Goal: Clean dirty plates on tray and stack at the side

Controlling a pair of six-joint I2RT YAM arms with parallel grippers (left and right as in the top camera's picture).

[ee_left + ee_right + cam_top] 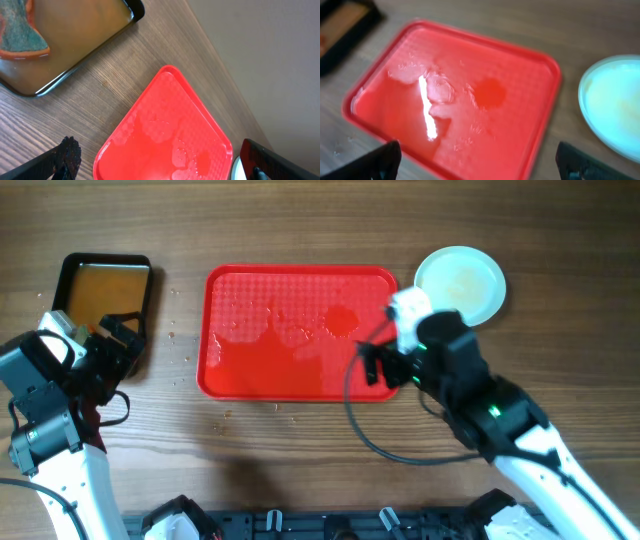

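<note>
Overhead, a pale round plate point(460, 283) lies on the wooden table point(300, 220) just off the upper right corner of the red tray point(250, 370), whose textured surface is wet; I cannot tell whether more plates lie under it. The right gripper point(375, 368) hangs over the tray's right edge, its fingers point(380, 160) spread wide and empty. The left gripper point(122, 330), also spread and holding nothing, is beside the black pan point(105, 262) of brownish water, where a sponge point(20, 30) lies.
</note>
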